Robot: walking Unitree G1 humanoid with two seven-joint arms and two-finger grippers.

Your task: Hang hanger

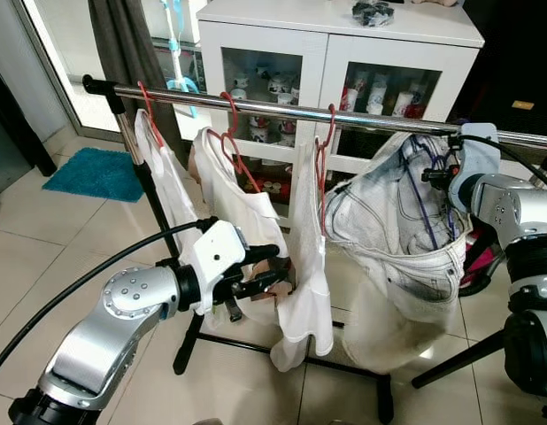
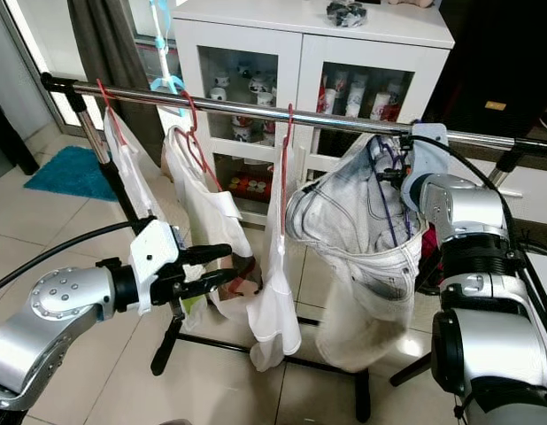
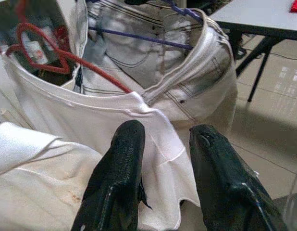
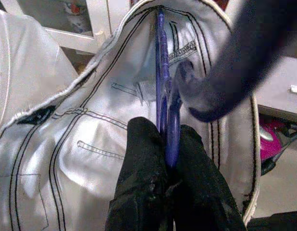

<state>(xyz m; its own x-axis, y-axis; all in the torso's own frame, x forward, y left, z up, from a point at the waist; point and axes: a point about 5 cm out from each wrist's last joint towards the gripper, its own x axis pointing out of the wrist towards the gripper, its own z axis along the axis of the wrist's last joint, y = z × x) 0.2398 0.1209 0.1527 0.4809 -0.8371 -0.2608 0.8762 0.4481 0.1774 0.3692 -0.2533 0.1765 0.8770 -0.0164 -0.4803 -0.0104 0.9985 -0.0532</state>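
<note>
A chrome clothes rail (image 1: 362,115) runs across in front of me. Three red hangers (image 1: 322,150) on it carry white garments (image 1: 304,292). At the rail's right end, white jeans (image 1: 389,239) hang on a purple hanger (image 4: 162,86). My right gripper (image 4: 163,130) is shut on that hanger's thin purple stem, just under the rail. The hanger's hook is blurred, and I cannot tell whether it rests on the rail. Lower down, my left gripper (image 1: 278,270) stands open beside the hem of a white shirt (image 3: 139,115), holding nothing.
A white cabinet (image 1: 344,53) with glass doors stands behind the rail. The rail's black stand legs (image 1: 256,345) spread over the tiled floor. A blue mat (image 1: 96,173) lies at the far left. A dark curtain (image 1: 123,44) hangs at the back left.
</note>
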